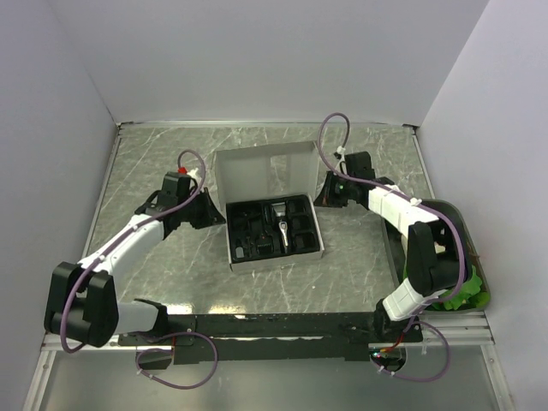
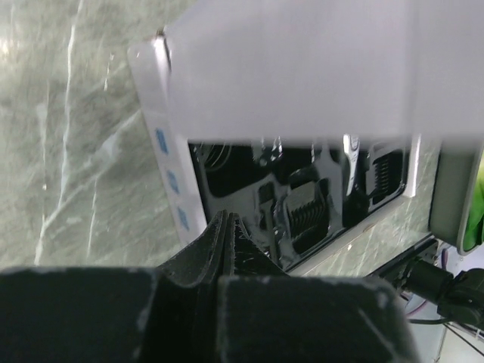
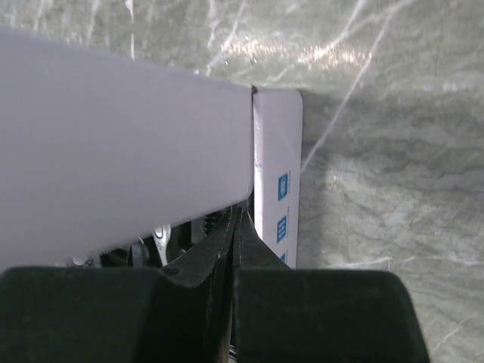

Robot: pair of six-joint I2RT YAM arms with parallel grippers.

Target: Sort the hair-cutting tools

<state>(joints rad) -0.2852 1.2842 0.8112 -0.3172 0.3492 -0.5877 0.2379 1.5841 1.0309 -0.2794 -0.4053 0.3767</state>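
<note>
From above, the white box [image 1: 261, 171] sits open in the middle of the table [image 1: 171, 265], with its lid standing up on the far side. Its black tray [image 1: 233, 212] holds the hair clipper [image 1: 280, 224] in the centre slot, silver blade end toward the lid. The small black attachments [image 1: 248, 231] sit in the compartments on either side of it. The left pincer [image 1: 207, 211] is just beside the box's left wall and the right pincer [image 1: 325, 195] just beside its right wall.

In the left wrist view, the left pincer is closed with its fingers pressed together and nothing between them. The tips are at the box's side wall, and ribbed comb attachments show in the tray beyond.

In the right wrist view, the right pincer is likewise closed and empty. Its tips are against the opposite side wall, which carries blue icons, beneath the lid's edge.
</note>
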